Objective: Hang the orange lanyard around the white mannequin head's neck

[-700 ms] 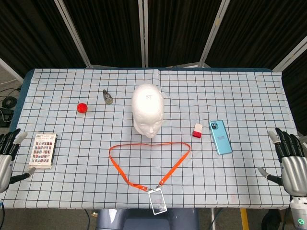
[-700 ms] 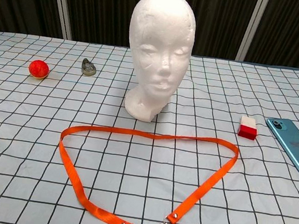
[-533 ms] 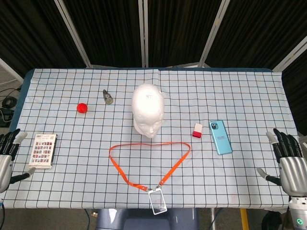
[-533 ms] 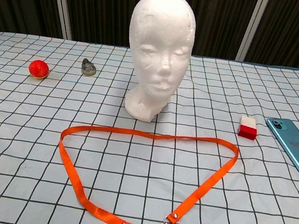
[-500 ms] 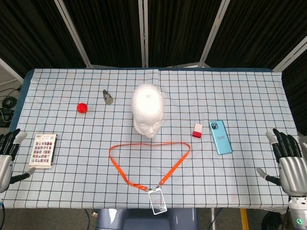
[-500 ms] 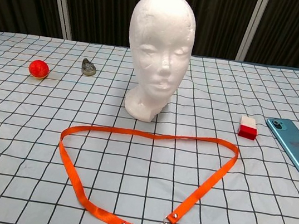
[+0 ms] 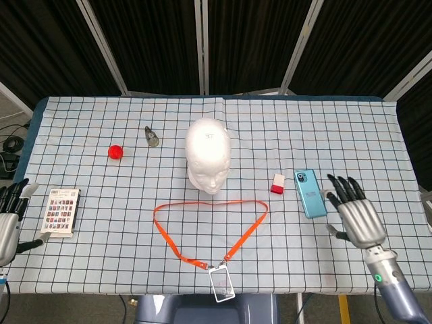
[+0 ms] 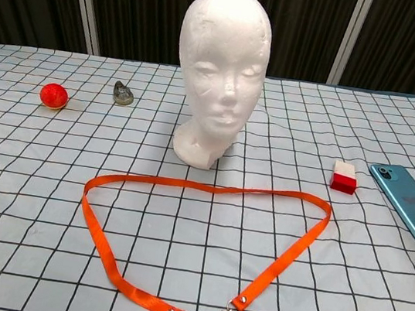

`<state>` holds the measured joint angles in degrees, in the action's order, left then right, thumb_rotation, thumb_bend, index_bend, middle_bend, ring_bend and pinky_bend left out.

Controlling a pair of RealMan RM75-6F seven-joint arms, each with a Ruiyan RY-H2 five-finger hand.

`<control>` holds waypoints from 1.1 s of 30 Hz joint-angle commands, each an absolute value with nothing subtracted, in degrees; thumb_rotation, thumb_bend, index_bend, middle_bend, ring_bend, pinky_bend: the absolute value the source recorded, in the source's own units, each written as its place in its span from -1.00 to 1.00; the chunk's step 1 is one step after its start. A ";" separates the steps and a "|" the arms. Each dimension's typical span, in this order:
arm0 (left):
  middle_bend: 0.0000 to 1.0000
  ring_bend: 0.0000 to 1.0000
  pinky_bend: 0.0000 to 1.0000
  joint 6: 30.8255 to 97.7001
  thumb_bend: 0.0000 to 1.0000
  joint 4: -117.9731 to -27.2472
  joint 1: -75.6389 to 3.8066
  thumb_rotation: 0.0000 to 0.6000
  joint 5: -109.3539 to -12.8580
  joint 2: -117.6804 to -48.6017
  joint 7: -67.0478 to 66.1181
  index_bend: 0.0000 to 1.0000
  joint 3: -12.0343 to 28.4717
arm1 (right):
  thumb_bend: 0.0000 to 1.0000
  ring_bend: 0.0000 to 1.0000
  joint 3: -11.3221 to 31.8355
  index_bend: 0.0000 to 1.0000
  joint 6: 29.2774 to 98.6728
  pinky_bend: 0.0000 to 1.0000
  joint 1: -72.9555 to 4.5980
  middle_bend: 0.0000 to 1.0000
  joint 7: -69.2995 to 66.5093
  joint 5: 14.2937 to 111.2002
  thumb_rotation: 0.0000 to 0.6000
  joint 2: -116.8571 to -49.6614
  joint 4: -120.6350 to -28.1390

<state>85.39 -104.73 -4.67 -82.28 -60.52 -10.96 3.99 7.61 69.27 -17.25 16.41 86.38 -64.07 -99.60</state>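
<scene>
Moving inboard: your right hand (image 7: 356,216), fingers spread, empty, has left table edge, now just right of blue phone (image 7: 310,193). Orange lanyard (image 7: 210,229) untouched, flat, well left of it, before mannequin head (image 7: 208,155). Left hand (image 7: 9,219) open, parked.

Table (image 7: 351,121) covered with a white cloth in a black grid. Lying on it: teal phone (image 7: 310,193) just left of the right hand (image 7: 356,217); red and white block (image 7: 277,183) just left of the phone; white mannequin head (image 7: 208,155) upright, well left of that hand; orange lanyard (image 7: 209,229) flat in front of the head, badge holder (image 7: 221,282) at the near edge. Card booklet (image 7: 61,212) just right of the left hand (image 7: 9,219); red ball (image 7: 116,151) and small grey object (image 7: 152,137) farther back.
</scene>
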 commanded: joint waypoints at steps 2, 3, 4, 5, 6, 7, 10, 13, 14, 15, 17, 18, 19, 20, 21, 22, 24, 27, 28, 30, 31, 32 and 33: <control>-1.00 -1.00 -1.00 85.13 -1.00 -103.38 -5.29 1.00 -80.61 -62.01 -13.43 -1.00 4.89 | -0.51 -1.00 10.93 -0.14 58.73 -1.00 -26.78 -1.00 25.19 81.26 1.00 -72.45 -96.08; -1.00 -1.00 -1.00 85.05 -1.00 -103.15 -5.39 1.00 -80.12 -62.35 -13.90 -1.00 5.07 | -0.49 -1.00 11.23 -0.13 57.24 -1.00 -27.91 -1.00 25.38 79.99 1.00 -73.68 -95.42; -1.00 -1.00 -1.00 84.82 -1.00 -102.97 -5.53 1.00 -79.58 -62.63 -14.13 -1.00 5.23 | -0.47 -1.00 11.49 -0.11 55.85 -1.00 -28.97 -1.00 25.54 78.72 1.00 -74.88 -94.65; -1.00 -1.00 -1.00 84.45 -1.00 -102.79 -5.70 1.00 -79.02 -62.83 -14.25 -1.00 5.37 | -0.47 -1.00 11.74 -0.10 54.57 -1.00 -29.97 -1.00 25.68 77.45 1.00 -76.03 -93.85; -1.00 -1.00 -1.00 84.02 -1.00 -102.53 -5.89 1.00 -78.49 -62.98 -14.40 -1.00 5.47 | -0.47 -1.00 11.98 -0.10 53.42 -1.00 -30.90 -1.00 25.75 76.16 1.00 -77.18 -93.03; -1.00 -1.00 -1.00 83.48 -1.00 -102.17 -6.14 1.00 -77.79 -63.17 -14.60 -1.00 5.61 | -0.47 -1.00 12.29 -0.10 52.04 -1.00 -32.06 -1.00 25.92 74.37 1.00 -78.63 -91.92; -1.00 -1.00 -1.00 82.42 -1.00 -101.51 -6.61 1.00 -76.56 -63.58 -14.61 -1.00 5.83 | -0.46 -1.00 12.57 -0.10 49.49 -1.00 -34.32 -1.00 26.73 70.79 1.00 -81.39 -89.85; -1.00 -1.00 -1.00 81.24 -1.00 -100.56 -7.14 1.00 -75.52 -63.98 -14.44 -1.00 5.94 | -0.42 -1.00 12.63 -0.10 47.27 -1.00 -36.83 -1.00 27.78 67.65 1.00 -84.62 -87.17; -1.00 -1.00 -1.00 81.04 -1.00 -100.41 -7.23 1.00 -75.33 -64.07 -14.48 -1.00 5.93 | -0.42 -1.00 12.63 -0.10 47.08 -1.00 -37.34 -1.00 28.08 66.97 1.00 -85.28 -86.53; -1.00 -1.00 -1.00 80.88 -1.00 -100.29 -7.31 1.00 -75.16 -64.14 -14.55 -1.00 5.92 | -0.41 -1.00 12.56 -0.10 46.92 -1.00 -37.79 -1.00 28.35 66.36 1.00 -85.86 -85.94; -1.00 -1.00 -1.00 80.68 -1.00 -100.17 -7.41 1.00 -74.81 -64.23 -14.70 -1.00 5.91 | -0.41 -1.00 12.38 -0.09 46.60 -1.00 -38.53 -1.00 28.82 65.02 1.00 -86.80 -84.97; -1.00 -1.00 -1.00 80.62 -1.00 -100.17 -7.43 1.00 -74.65 -64.24 -14.73 -1.00 5.91 | -0.41 -1.00 12.31 -0.08 46.47 -1.00 -38.83 -1.00 28.98 64.29 1.00 -87.18 -84.62; -1.00 -1.00 -1.00 80.58 -1.00 -100.21 -7.46 1.00 -74.48 -64.24 -14.78 -1.00 5.92 | -0.41 -1.00 12.27 -0.08 46.40 -1.00 -39.18 -1.00 29.06 63.32 1.00 -87.66 -84.18; -1.00 -1.00 -1.00 80.57 -1.00 -100.23 -7.48 1.00 -74.39 -64.24 -14.85 -1.00 5.91 | -0.41 -1.00 12.24 -0.07 46.33 -1.00 -39.42 -1.00 29.01 62.66 1.00 -87.98 -83.90; -1.00 -1.00 -1.00 80.55 -1.00 -100.23 -7.51 1.00 -74.33 -64.24 -14.92 -1.00 5.90 | -0.41 -1.00 12.23 -0.07 46.25 -1.00 -39.65 -1.00 28.86 62.06 1.00 -88.27 -83.67; -1.00 -1.00 -1.00 80.52 -1.00 -100.25 -7.55 1.00 -74.27 -64.24 -14.95 -1.00 5.89 | -0.41 -1.00 12.21 -0.07 46.18 -1.00 -39.86 -1.00 28.68 61.52 1.00 -88.52 -83.45; -1.00 -1.00 -1.00 80.46 -1.00 -100.26 -7.59 1.00 -74.12 -64.25 -14.98 -1.00 5.86 | -0.41 -1.00 12.13 -0.07 46.07 -1.00 -40.31 -1.00 28.45 60.65 1.00 -88.95 -82.97; -1.00 -1.00 -1.00 80.34 -1.00 -100.30 -7.67 1.00 -73.97 -64.24 -15.01 -1.00 5.78 | -0.41 -1.00 11.94 -0.07 46.26 -1.00 -41.02 -1.00 28.46 59.41 1.00 -89.79 -82.03; -1.00 -1.00 -1.00 80.29 -1.00 -100.29 -7.70 1.00 -73.96 -64.26 -15.02 -1.00 5.74 | -0.41 -1.00 11.88 -0.07 46.33 -1.00 -41.22 -1.00 28.48 59.01 1.00 -90.08 -81.75; -1.00 -1.00 -1.00 80.26 -1.00 -100.28 -7.74 1.00 -73.98 -64.25 -15.02 -1.00 5.67 | -0.41 -1.00 11.69 -0.07 46.60 -1.00 -41.60 -1.00 28.83 58.15 1.00 -90.67 -81.05; -1.00 -1.00 -1.00 80.24 -1.00 -100.24 -7.77 1.00 -73.99 -64.26 -15.00 -1.00 5.64 | -0.41 -1.00 11.56 -0.07 46.74 -1.00 -41.79 -1.00 29.10 57.75 1.00 -90.96 -80.67; -1.00 -1.00 -1.00 80.20 -1.00 -100.17 -7.80 1.00 -73.97 -64.27 -14.95 -1.00 5.62 | -0.41 -1.00 11.43 -0.06 46.85 -1.00 -41.97 -1.00 29.35 57.34 1.00 -91.23 -80.31; -1.00 -1.00 -1.00 80.16 -1.00 -100.12 -7.83 1.00 -73.91 -64.27 -14.88 -1.00 5.63 | -0.41 -1.00 11.32 -0.06 46.95 -1.00 -42.14 -1.00 29.56 56.90 1.00 -91.47 -79.98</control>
<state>80.16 -100.12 -7.82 -73.91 -64.27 -14.88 5.63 11.50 46.77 -41.88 29.27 57.29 -91.15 -80.35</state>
